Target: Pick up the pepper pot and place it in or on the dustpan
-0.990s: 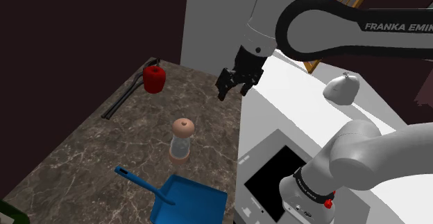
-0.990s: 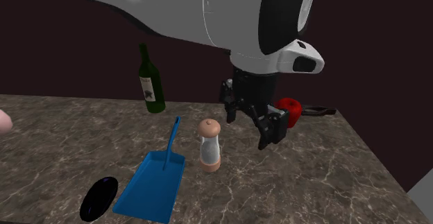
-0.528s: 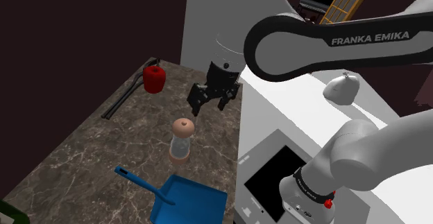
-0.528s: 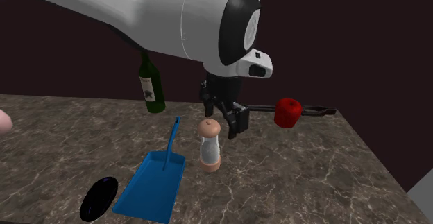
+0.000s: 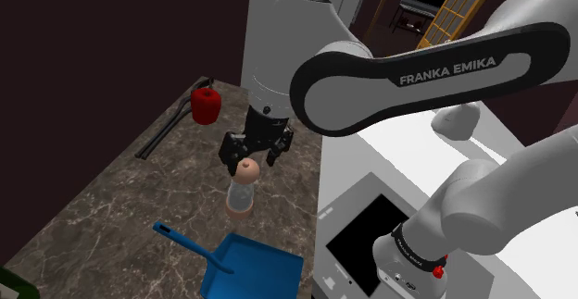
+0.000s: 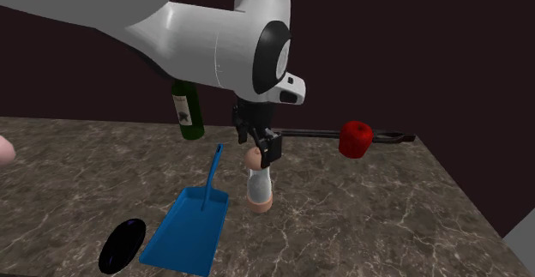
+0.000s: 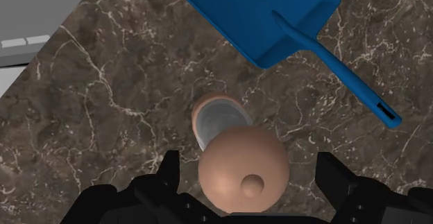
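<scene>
We are closing in on the pepper pot [image 5: 242, 193]
Our gripper [image 7: 246, 166], just swung across, is hovering, fingers [image 7: 164, 186] wide either side of its knob, ready for gripping; dustpan [image 7: 253, 14] beyond them

On the brown marble counter [image 6: 377, 224] a green bottle [image 6: 189, 117] stands upright; a red pepper [image 6: 355, 138] sits by a long black utensil [image 6: 394, 135]; a black disc [image 6: 122, 244] lies well apart.
</scene>
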Controlling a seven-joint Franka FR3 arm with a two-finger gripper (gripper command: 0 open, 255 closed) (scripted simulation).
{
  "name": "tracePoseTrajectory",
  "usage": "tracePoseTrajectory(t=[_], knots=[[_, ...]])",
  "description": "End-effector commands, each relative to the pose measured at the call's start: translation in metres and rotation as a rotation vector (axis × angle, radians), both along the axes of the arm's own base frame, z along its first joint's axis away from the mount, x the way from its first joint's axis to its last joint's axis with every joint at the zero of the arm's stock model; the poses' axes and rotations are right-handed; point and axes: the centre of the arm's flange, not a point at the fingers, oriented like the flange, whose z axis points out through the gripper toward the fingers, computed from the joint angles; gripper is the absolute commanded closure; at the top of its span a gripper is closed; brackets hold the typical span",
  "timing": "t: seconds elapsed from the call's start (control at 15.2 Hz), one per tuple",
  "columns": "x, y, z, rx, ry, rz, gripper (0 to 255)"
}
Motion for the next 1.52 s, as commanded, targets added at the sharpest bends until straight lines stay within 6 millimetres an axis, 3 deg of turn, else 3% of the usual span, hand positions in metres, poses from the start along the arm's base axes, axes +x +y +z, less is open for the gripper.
tracePoseTrajectory(t=[0.0, 0.2, 0.73, 0.79, 1.45], knots=[[0.000, 0.003, -0.011, 0.001, 0.000, 0.000, 0], [0.000, 0.005, -0.029, 0.001, 0.000, 0.000, 0], [0.000, 0.005, -0.029, 0.001, 0.000, 0.000, 0], [0.000, 0.005, -0.029, 0.001, 0.000, 0.000, 255], [0.000, 0.005, -0.024, 0.001, 0.000, 0.000, 255]])
